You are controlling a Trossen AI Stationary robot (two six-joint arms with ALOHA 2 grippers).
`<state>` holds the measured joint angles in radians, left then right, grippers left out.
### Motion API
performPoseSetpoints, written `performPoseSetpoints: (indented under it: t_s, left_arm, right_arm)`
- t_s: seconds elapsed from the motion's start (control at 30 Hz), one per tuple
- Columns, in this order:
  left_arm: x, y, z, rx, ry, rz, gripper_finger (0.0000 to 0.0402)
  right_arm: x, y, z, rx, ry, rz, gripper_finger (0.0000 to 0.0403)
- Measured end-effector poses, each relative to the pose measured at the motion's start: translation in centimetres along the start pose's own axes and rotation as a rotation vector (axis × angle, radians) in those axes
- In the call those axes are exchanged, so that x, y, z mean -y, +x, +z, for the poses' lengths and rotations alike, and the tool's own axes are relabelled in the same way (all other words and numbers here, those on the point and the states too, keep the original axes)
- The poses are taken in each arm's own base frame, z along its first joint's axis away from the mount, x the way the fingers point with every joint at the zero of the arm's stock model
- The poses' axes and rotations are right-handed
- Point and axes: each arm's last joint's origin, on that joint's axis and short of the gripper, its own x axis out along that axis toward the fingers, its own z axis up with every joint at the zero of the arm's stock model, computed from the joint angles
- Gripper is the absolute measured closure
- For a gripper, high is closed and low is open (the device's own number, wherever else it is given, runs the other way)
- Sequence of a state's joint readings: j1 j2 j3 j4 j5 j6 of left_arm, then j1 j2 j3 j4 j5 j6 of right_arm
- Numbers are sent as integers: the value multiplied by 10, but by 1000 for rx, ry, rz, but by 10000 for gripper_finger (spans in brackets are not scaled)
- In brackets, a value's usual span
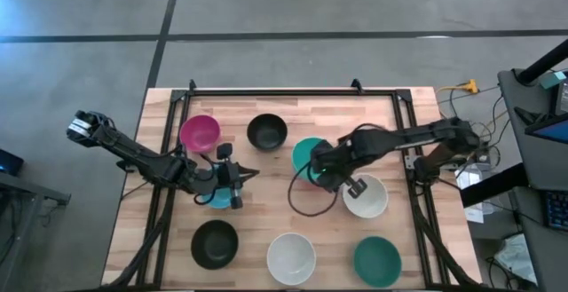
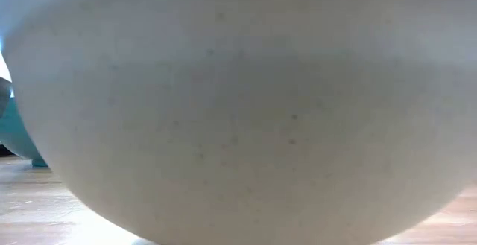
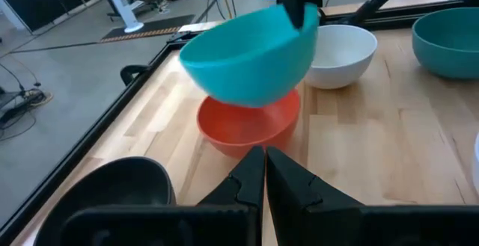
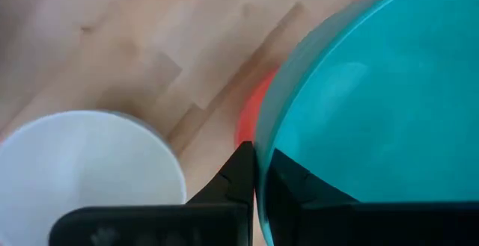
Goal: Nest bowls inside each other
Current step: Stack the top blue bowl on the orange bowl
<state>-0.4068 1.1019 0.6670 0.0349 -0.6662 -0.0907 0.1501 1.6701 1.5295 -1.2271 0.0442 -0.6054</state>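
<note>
Now right gripper (image 4: 254, 173) clamps teal bowl (image 3: 251, 51) rim, tilted above red bowl (image 3: 247, 126); should level, centre, then release; left gripper (image 3: 264, 173) waits, fingers together.

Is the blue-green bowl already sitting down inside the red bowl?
No, the teal bowl hangs tilted above the red bowl, its rim pinched by the right gripper.

The worktop (image 1: 293, 230) is pale striped wood with a black frame. On it sit a magenta bowl (image 1: 201, 132), two black bowls (image 1: 266, 131), two white bowls (image 1: 291, 257), a dark green bowl (image 1: 377, 261), a teal bowl (image 3: 251, 55) and a red bowl (image 3: 247, 126). Both arms are dark.
</note>
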Motion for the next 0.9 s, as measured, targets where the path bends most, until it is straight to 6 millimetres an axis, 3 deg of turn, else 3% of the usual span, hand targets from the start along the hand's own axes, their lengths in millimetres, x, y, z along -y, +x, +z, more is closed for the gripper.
performPoseSetpoints:
  t_s: [0.33,0.9]
  left_arm:
    - [0,0,-1,-2,3,0,402]
    - [0,0,-5,-10,10,2,402]
  right_arm:
    - [5,33,5,-140,102,-24,390]
    - [-6,70,-9,-148,150,-28,390]
